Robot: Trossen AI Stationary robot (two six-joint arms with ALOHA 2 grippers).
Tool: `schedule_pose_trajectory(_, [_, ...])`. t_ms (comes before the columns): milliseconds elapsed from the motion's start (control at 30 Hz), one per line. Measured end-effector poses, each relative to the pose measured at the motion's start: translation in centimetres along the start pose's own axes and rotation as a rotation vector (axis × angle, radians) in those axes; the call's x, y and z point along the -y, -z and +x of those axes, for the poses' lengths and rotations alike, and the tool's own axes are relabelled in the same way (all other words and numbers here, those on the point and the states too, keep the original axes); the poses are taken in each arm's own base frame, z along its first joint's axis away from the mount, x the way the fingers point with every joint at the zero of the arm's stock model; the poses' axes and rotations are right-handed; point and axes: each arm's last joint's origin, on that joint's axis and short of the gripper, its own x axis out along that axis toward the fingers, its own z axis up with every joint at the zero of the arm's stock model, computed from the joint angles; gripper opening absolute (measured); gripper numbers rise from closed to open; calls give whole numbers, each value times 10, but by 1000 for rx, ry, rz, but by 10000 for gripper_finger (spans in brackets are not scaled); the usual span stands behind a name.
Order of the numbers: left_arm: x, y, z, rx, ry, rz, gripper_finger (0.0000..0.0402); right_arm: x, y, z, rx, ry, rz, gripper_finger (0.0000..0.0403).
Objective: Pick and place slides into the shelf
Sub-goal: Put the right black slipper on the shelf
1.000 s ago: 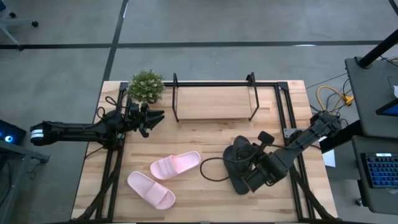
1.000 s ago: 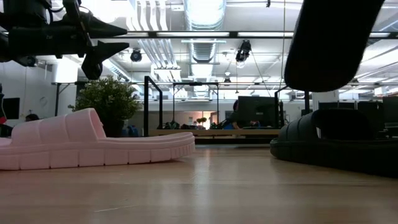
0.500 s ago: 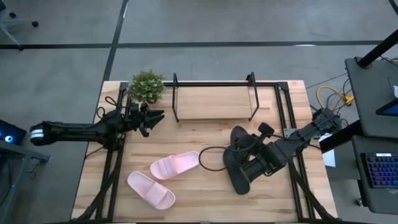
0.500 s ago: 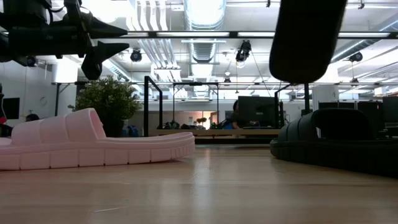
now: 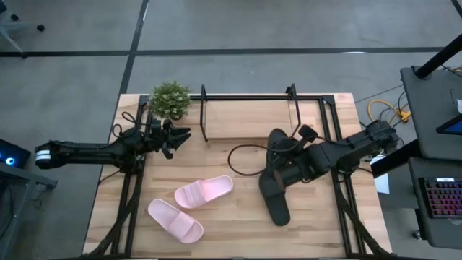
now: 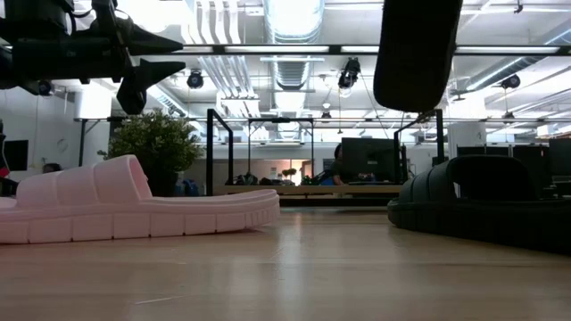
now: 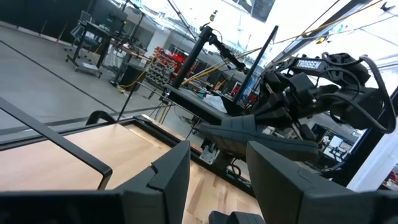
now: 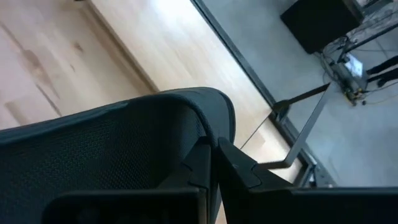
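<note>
The right end effector point(image 5: 283, 167) is pinched on the strap of 1 black slide point(image 5: 271, 165), held clear of the desk point(image 5: 238, 224) just in front of the shelf point(image 5: 249, 119). The second black slide point(image 5: 276, 204) lies on the desk below it. The 2 pink slides point(image 5: 204, 192) point(image 5: 175, 220) lie on the desk nearer the front left, well apart from the shelf. The left end effector point(image 5: 177, 137) hangs near a potted plant point(image 5: 170, 100), left of the shelf, fingers spread and holding nothing.
</note>
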Motion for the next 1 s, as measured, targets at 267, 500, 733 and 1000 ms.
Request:
schedule_pose_trajectory(267, [0,0,0,0,-1,0,144,12,-16,10,9,37,-31,8])
schedule_pose_trajectory(500, [0,0,0,0,-1,0,144,31,-36,18,25,94,-92,8])
schedule_pose_trajectory(733, [0,0,0,0,-1,0,144,48,-52,31,1,126,-164,8])
schedule_pose_trajectory(1000, [0,0,0,0,-1,0,144,62,-68,50,4,142,-232,8])
